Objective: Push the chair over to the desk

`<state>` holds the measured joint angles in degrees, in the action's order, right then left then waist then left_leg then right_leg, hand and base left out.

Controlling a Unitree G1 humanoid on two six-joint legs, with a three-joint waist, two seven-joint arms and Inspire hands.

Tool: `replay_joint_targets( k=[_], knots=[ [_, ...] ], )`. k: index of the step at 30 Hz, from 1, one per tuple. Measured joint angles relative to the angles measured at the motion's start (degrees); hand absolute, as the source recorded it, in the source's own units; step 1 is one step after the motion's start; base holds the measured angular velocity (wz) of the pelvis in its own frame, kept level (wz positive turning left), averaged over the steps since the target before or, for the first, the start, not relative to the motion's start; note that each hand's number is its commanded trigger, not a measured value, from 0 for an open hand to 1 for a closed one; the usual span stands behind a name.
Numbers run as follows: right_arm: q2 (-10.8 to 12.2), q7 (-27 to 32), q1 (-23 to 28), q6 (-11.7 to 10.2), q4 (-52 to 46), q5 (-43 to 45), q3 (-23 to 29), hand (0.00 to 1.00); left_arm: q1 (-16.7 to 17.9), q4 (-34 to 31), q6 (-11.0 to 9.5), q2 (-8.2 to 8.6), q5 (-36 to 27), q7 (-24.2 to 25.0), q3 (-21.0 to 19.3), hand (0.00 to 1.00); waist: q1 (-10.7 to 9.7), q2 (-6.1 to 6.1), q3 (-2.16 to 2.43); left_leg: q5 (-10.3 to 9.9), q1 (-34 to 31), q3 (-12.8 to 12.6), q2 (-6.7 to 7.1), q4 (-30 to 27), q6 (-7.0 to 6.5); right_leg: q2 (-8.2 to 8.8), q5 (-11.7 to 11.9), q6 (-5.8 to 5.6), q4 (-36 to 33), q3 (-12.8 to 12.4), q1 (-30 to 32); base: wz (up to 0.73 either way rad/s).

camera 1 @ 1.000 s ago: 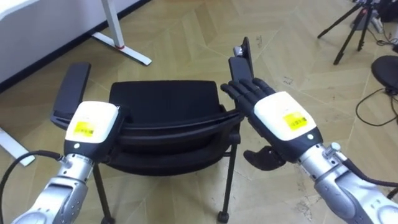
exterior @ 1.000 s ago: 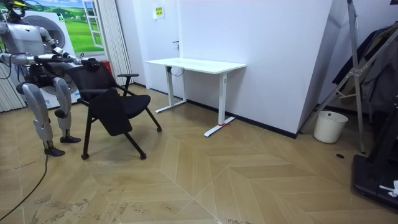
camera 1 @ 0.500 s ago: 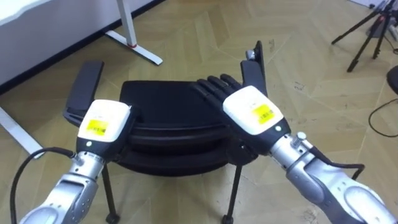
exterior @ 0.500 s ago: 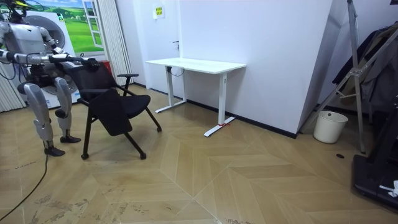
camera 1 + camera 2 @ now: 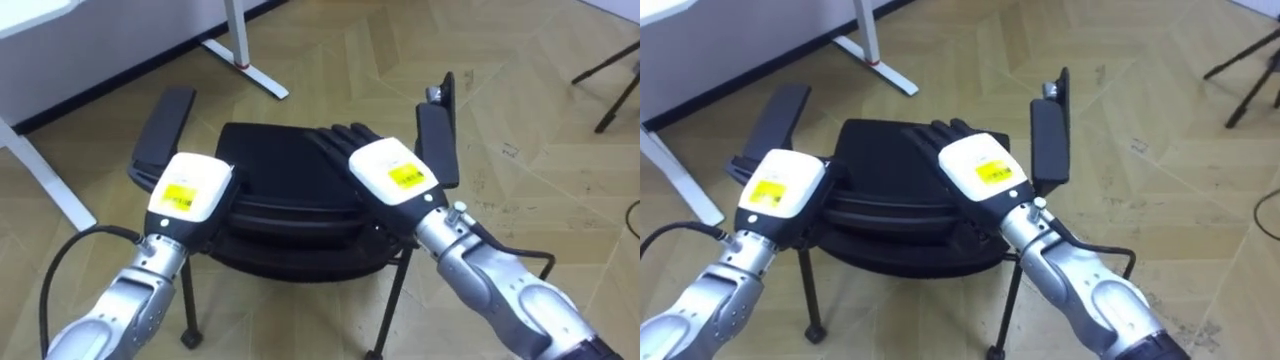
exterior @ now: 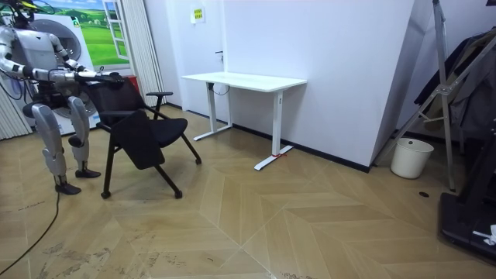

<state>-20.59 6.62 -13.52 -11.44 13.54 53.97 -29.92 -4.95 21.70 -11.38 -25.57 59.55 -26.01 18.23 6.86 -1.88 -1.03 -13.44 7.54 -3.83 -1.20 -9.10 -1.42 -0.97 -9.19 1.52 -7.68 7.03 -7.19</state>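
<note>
A black chair (image 5: pixel 275 150) with two armrests stands right before me, seen from above and behind; in the room view the chair (image 6: pixel 143 128) is at the left with me close behind it. My left hand (image 5: pixel 188 188) rests on the left end of the backrest top (image 5: pixel 290 205), its fingers hidden beneath it. My right hand (image 5: pixel 390 172) lies on the right part of the backrest top, open, with straight dark fingers (image 5: pixel 340 137) reaching over towards the seat. The right armrest (image 5: pixel 437 145) is just beside that hand.
A white desk (image 6: pixel 244 80) stands ahead against the wall; its leg and foot (image 5: pixel 245 50) lie beyond the chair's left armrest (image 5: pixel 165 125). A tripod leg (image 5: pixel 615 80) shows at far right. A white bin (image 6: pixel 411 157) stands by the wall. Wood floor spreads ahead.
My right hand has moved left from the backrest's right corner onto its top, fingers over the seat. The eye view has shifted; the chair hardly moves in the room view.
</note>
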Motion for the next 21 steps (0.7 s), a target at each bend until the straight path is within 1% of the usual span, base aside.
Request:
replay_joint_targets(
  k=[2,6,9,12,13,14,16,19,20,21],
  knots=[
    [0.00,-0.56,-0.30,0.18,0.50,0.00,-0.26,0.00,-0.13,-0.06,0.00,0.03,0.02,0.04,0.05,1.00,-0.25,-0.08,-0.03,0.00,-0.11,0.90,0.05,0.03,0.00,0.04,0.00,0.00,-0.01,0.86,-0.04,0.11],
    [0.19,-0.99,-0.80,0.45,4.66,-0.18,-0.36,0.00,-0.32,-0.07,0.19,0.41,0.02,0.45,0.18,1.00,-0.43,-0.14,-0.03,0.00,-0.03,1.51,0.12,0.07,0.00,-0.08,0.00,0.00,0.02,0.94,-0.31,0.06],
    [0.26,-0.95,-0.90,0.71,5.51,-0.12,-0.37,0.00,-0.48,-0.15,0.53,0.45,0.02,0.81,0.50,1.00,-0.76,-0.13,-0.02,0.00,0.00,2.21,0.18,0.04,0.00,-0.05,0.00,0.00,0.08,1.06,-0.58,0.09],
    [0.29,-0.16,-0.92,0.25,6.26,0.30,-0.34,0.00,-0.50,-0.11,0.53,0.58,0.05,1.18,0.49,1.00,-1.21,-0.04,-0.03,0.00,0.01,2.41,0.27,-0.04,0.00,-0.04,0.00,0.00,0.13,1.08,-0.78,0.08],
    [0.39,0.66,-0.92,0.04,6.81,0.72,-0.34,0.00,-0.50,0.04,0.54,0.80,0.06,1.24,0.49,1.00,-1.24,0.05,-0.02,0.00,0.08,2.47,0.67,-0.11,0.00,-0.02,0.00,0.00,0.14,1.07,-0.88,0.00],
    [0.44,0.98,-0.92,-0.11,7.13,0.80,-0.33,0.00,-0.50,0.16,0.54,0.90,0.06,1.24,0.48,1.00,-1.30,0.09,-0.01,0.01,0.12,2.50,0.70,-0.16,-0.01,0.00,0.00,0.00,0.15,1.07,-0.95,0.00],
    [0.53,2.77,-0.92,-1.02,8.39,0.95,-0.22,0.00,-0.50,0.47,0.54,1.19,0.06,1.25,0.49,1.00,-1.91,0.35,0.01,0.01,0.16,2.62,0.84,-0.31,-0.02,0.09,0.00,-0.01,0.15,0.98,-1.05,0.04],
    [0.54,4.91,-1.02,-1.63,9.87,2.24,-0.20,0.00,-0.53,0.96,0.52,1.61,0.06,1.12,0.50,1.00,-2.08,0.63,0.06,0.02,0.28,2.71,1.00,-0.31,-0.03,0.34,-0.04,-0.07,0.24,1.00,-1.24,0.00],
    [0.55,5.38,-1.04,-1.74,10.21,2.56,-0.20,0.19,-0.54,1.14,0.50,1.76,0.07,1.05,0.50,1.00,-2.11,0.70,0.03,0.03,0.40,2.79,1.00,-0.31,-0.05,0.43,-0.08,-0.13,0.24,1.00,-1.34,0.00],
    [0.57,6.02,-1.02,-1.79,10.64,2.90,-0.20,0.59,-0.58,1.59,0.49,2.07,0.11,0.80,0.53,1.00,-2.11,0.84,-0.06,0.03,0.81,2.93,1.05,-0.31,-0.06,0.64,-0.19,-0.31,0.35,0.99,-1.79,0.00]
  ],
)
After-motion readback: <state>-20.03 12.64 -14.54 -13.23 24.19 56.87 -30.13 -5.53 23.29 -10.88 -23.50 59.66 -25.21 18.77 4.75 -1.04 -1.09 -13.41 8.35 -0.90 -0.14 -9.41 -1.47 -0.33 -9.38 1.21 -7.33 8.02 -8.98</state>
